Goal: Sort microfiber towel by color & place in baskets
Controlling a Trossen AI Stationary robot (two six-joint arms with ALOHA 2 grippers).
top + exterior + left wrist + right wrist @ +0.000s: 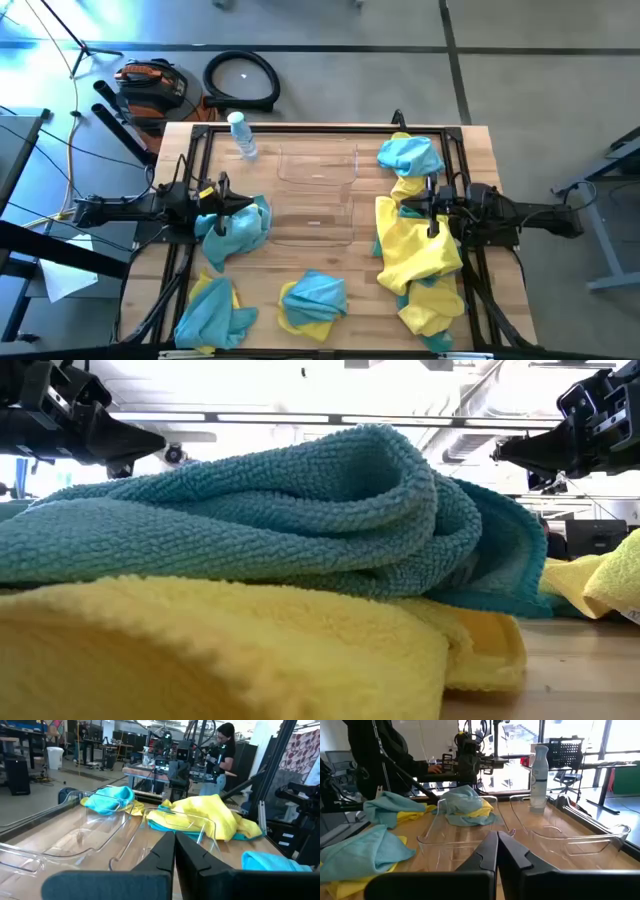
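Note:
Two clear baskets stand side by side mid-table, the far one [318,165] and the near one [318,225]. My left gripper [250,207] hovers shut, level, above a teal towel [235,228] left of the baskets. My right gripper [403,208] hovers shut above a large yellow towel [415,250] right of them. Both point at the baskets, seen past the left fingers [175,851] and the right fingers [497,842]. Mixed teal and yellow towels lie at the far right [410,155], near left [215,312], near middle [312,300] and near right [430,312].
A clear spray bottle [242,135] stands at the far left of the table, beside the far basket. A black frame [300,128] runs around the work area. A person [225,745] is at a bench in the room beyond the table.

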